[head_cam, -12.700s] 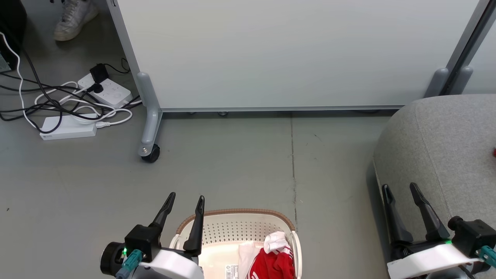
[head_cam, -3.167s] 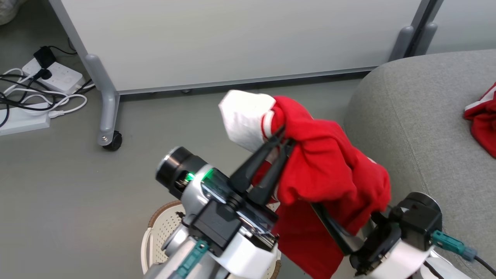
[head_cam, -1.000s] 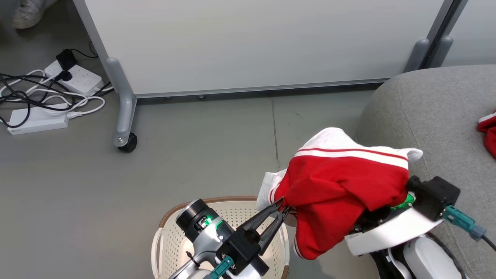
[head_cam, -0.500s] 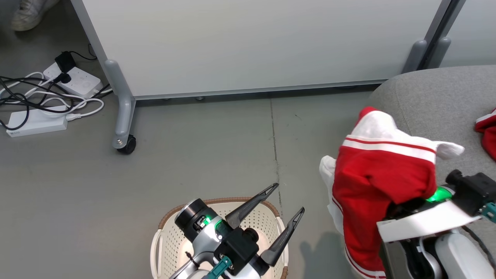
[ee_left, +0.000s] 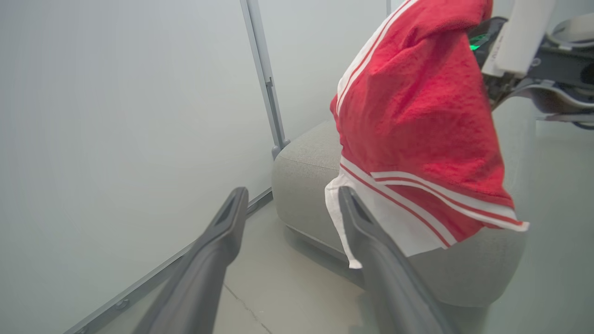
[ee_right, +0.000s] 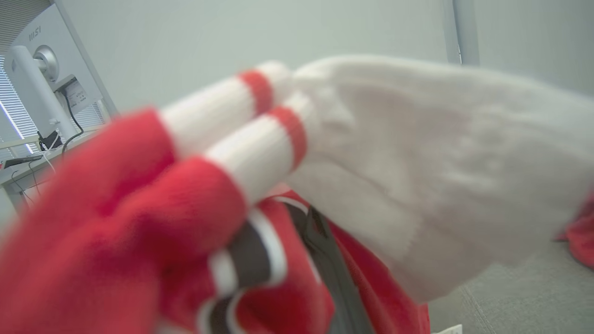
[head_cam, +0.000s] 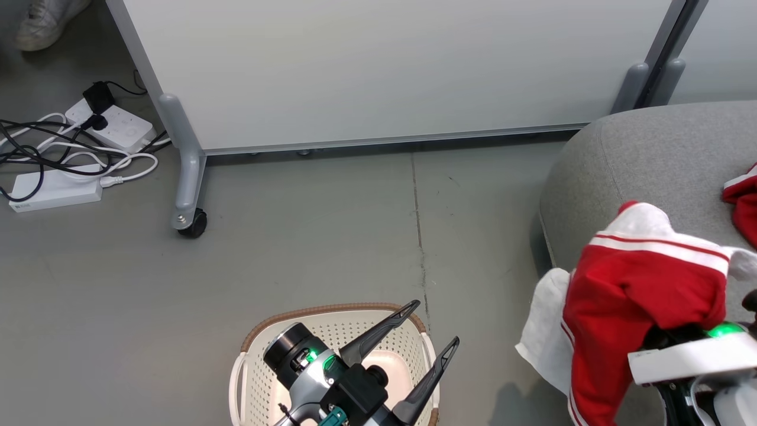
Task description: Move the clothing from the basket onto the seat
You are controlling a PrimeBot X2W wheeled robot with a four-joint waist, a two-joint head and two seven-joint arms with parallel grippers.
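Clothing (head_cam: pixel 641 284) aloft at seat (head_cam: pixel 650 148) edge

The clothing (head_cam: pixel 644 284) is soft, fuzzy red cloth with white bands and panels, matt all over. The seat (head_cam: pixel 650 148) is grey woven fabric, matt and slightly coarse. The basket (head_cam: pixel 254 384) is smooth cream plastic punched with holes, with a brown woven-look rim. The left gripper (head_cam: pixel 436 321) has dark, matt, plastic-looking jaws. The floor (head_cam: pixel 295 260) is smooth, dull grey. The partition (head_cam: pixel 384 71) is a pale, smooth, matt panel.
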